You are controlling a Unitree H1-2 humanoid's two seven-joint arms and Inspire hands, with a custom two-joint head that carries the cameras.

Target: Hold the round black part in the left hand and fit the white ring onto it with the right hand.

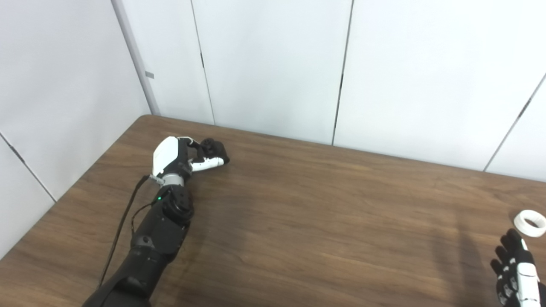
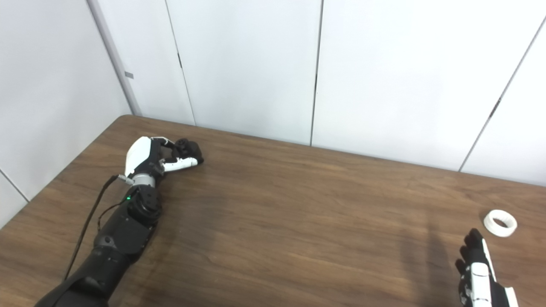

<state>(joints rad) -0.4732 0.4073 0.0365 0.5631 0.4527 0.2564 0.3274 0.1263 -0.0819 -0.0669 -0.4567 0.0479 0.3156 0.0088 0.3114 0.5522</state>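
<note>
My left hand (image 1: 187, 155) reaches to the table's far left and its fingers are curled around the round black part (image 1: 212, 149), which rests at table level; it also shows in the right eye view (image 2: 187, 149). The white ring (image 1: 530, 223) lies flat on the table at the far right, also in the right eye view (image 2: 500, 222). My right hand (image 1: 514, 268) is at the bottom right corner, a short way in front of the ring and not touching it, its fingers straight and apart, holding nothing.
The brown wooden table (image 1: 307, 221) runs to white wall panels (image 1: 273, 64) at the back and left. A black cable (image 1: 121, 221) hangs along my left forearm.
</note>
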